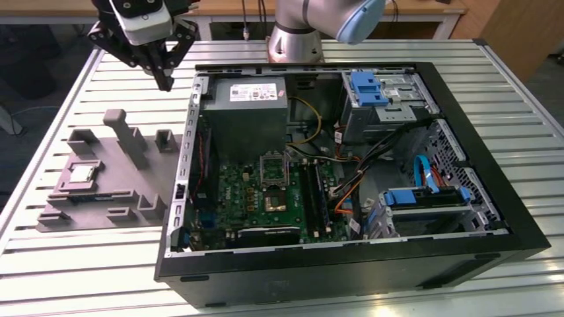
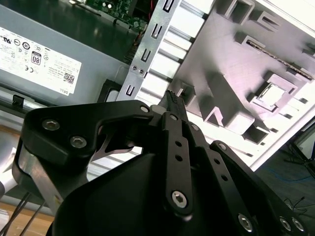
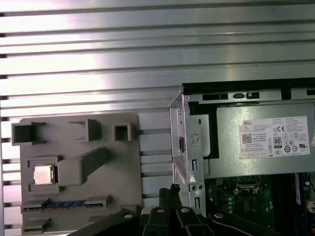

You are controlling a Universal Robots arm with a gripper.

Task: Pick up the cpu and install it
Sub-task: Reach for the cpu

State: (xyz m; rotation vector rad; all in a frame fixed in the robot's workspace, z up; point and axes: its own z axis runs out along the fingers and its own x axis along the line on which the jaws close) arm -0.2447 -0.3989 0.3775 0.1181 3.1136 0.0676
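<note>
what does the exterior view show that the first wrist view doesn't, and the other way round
Exterior view: the arm's base and the blue drive caddies. First wrist view: a straight-down look at the grey tray, with a blue strip in its slot. Both: the cpu in that tray, the power supply, and the gripper, holding nothing.

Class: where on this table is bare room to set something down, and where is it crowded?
Bare slats of the table: the corner bordered by the grey tray, the computer case and the table's edge; the strip on the exterior view's right of the case. Crowded: inside the case.
</note>
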